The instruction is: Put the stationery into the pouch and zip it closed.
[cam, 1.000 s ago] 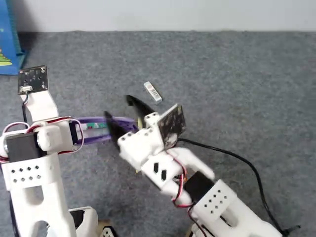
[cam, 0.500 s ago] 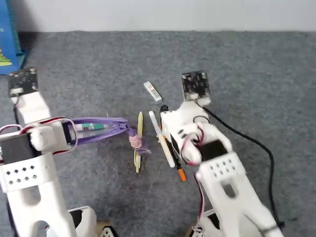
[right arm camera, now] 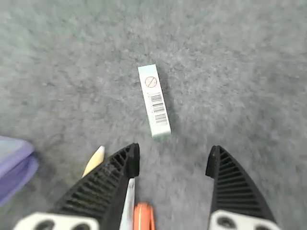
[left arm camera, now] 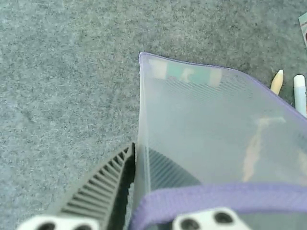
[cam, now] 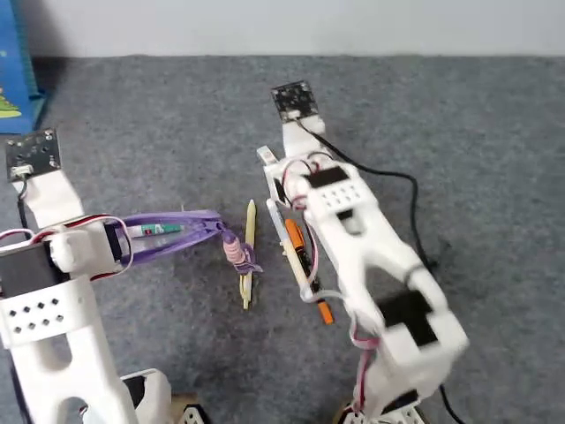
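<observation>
The left hand [left arm camera: 136, 160] clamps the purple pouch [left arm camera: 206, 120] by its edge. The right hand [right arm camera: 172, 160] is wide, the small white box [right arm camera: 154, 100] just ahead of it.

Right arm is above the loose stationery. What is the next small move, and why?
Probably ease the right gripper forward and down around the white block, then close. Its jaws stand open with nothing between them, the block lies flat just beyond the fingertips, and the left gripper is clamped on the pouch nearby.

Purple-trimmed translucent pouch [left arm camera: 206, 143], white barcoded box [right arm camera: 154, 100], cream pencil [cam: 248, 256], speckled grey carpet [cam: 441, 132].
</observation>
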`<action>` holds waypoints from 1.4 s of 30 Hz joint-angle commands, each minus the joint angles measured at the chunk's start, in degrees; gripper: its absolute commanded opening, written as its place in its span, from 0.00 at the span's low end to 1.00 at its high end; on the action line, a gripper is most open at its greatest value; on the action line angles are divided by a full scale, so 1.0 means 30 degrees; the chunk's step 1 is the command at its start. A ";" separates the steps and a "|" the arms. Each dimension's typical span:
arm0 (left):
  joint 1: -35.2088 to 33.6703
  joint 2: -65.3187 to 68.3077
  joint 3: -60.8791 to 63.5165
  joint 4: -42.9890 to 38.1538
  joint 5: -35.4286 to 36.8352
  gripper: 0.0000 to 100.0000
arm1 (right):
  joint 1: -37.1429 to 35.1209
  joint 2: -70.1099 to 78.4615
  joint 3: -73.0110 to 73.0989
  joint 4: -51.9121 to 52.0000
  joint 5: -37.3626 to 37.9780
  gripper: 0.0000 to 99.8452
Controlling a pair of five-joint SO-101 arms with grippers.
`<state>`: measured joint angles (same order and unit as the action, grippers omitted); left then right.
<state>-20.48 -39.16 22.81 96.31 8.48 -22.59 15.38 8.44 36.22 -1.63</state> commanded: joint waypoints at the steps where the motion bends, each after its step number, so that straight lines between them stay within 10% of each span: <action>1: 0.0029 -0.0029 -0.0044 -0.0557 -0.0029 0.01 | 0.0073 0.3004 -0.4103 0.0132 0.0674 0.23; 14: 0.0059 -0.0029 -0.0044 -0.0557 -0.0029 0.01 | 0.0044 1.1062 -1.4505 0.5758 0.0850 0.22; 20: 0.0059 -0.0029 -0.0044 -0.0527 -0.0029 0.01 | 0.0161 1.2176 -1.7641 0.9158 0.0850 0.02; 42: 0.0029 -0.0029 -0.0044 -0.0527 -0.0029 0.01 | 0.3678 0.9158 -1.7875 1.9678 0.4601 0.01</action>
<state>-20.48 -39.16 22.90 96.13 8.48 -13.89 47.30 -42.64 91.52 9.80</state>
